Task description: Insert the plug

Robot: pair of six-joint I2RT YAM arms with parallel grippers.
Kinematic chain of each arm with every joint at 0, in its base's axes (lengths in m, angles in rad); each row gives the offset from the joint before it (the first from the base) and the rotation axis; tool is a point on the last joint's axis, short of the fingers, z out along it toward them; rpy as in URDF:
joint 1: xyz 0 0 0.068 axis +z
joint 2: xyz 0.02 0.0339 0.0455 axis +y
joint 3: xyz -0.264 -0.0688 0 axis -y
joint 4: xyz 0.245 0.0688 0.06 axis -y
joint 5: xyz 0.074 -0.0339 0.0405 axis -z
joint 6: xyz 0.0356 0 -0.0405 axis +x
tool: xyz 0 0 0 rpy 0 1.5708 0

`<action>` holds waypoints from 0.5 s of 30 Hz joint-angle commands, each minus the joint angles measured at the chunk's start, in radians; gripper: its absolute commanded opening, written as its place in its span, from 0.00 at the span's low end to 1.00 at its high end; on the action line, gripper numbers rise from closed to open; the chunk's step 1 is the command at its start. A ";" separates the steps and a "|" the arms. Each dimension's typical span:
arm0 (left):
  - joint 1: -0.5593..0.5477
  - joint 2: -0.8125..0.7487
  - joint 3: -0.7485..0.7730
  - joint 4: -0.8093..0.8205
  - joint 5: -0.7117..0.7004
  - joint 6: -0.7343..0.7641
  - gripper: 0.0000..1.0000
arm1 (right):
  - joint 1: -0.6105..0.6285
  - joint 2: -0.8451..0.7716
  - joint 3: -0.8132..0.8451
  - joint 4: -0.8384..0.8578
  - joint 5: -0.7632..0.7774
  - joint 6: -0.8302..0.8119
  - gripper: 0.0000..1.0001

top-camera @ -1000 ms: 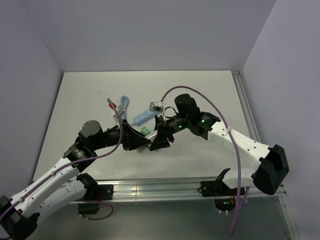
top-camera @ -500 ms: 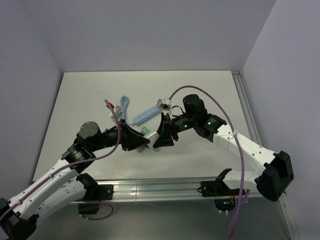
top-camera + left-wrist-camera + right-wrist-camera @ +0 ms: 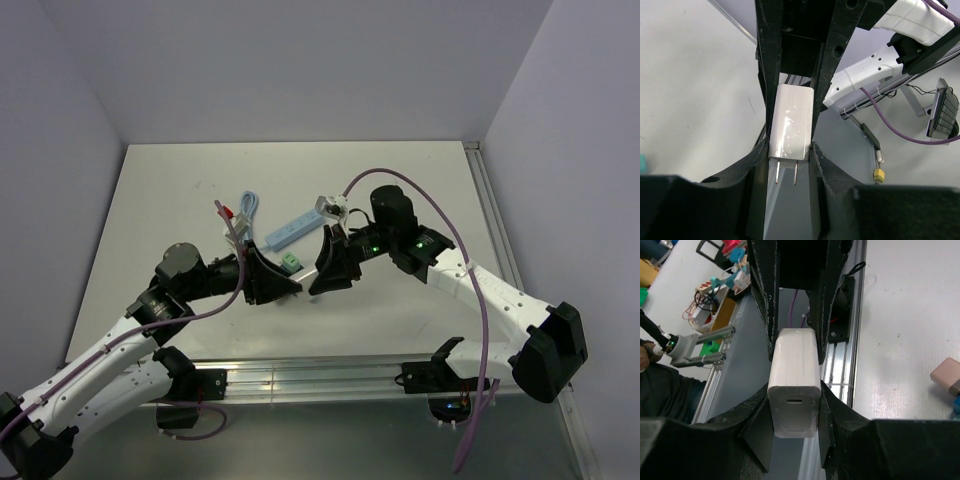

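Observation:
A white charger plug [image 3: 790, 125] with two metal prongs is held between both grippers in mid-air. My left gripper [image 3: 787, 152] is shut on its prong end, with the prongs pointing toward the left wrist camera. My right gripper [image 3: 795, 400] is shut on the other end of the same plug [image 3: 794, 385], whose port face points toward the right wrist camera. In the top view the left gripper [image 3: 285, 286] and right gripper [image 3: 320, 280] meet tip to tip above the table, and the white plug shows between them. A light blue power strip [image 3: 288, 232] lies just behind them.
A small green block [image 3: 290, 261] lies beside the grippers. The right arm's white wrist camera mount is above the strip's far end. A blue cable loop [image 3: 248, 208] and a red connector [image 3: 222, 209] lie to the left. A pink object [image 3: 947, 376] shows in the right wrist view.
The right arm's elbow has swung right and its gripper shifted slightly. The power strip has not moved. Both grippers stay joined on the plug.

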 commanded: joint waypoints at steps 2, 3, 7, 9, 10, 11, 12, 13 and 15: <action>-0.002 -0.006 0.005 0.076 0.019 0.010 0.00 | -0.005 -0.021 0.016 0.084 -0.053 0.020 0.13; -0.002 -0.002 0.004 0.071 0.016 0.013 0.00 | -0.005 -0.018 0.016 0.084 -0.053 0.024 0.00; -0.002 0.014 0.030 -0.031 -0.082 0.022 0.02 | -0.002 -0.032 0.018 0.077 0.025 0.026 0.00; -0.002 0.017 0.050 -0.097 -0.162 0.036 0.21 | -0.002 -0.041 0.034 0.020 0.156 -0.006 0.00; -0.004 0.014 0.064 -0.137 -0.281 0.036 0.30 | -0.002 -0.038 0.047 -0.013 0.198 -0.020 0.00; -0.002 0.008 0.067 -0.206 -0.341 0.032 0.41 | -0.002 -0.026 0.074 -0.077 0.250 -0.038 0.00; -0.002 -0.005 0.073 -0.241 -0.425 0.030 0.44 | -0.002 -0.018 0.089 -0.112 0.293 -0.045 0.00; -0.002 -0.009 0.079 -0.280 -0.494 0.025 0.48 | -0.002 -0.013 0.100 -0.133 0.370 -0.045 0.00; -0.002 -0.029 0.076 -0.344 -0.625 0.015 0.57 | -0.003 0.006 0.129 -0.175 0.447 -0.033 0.00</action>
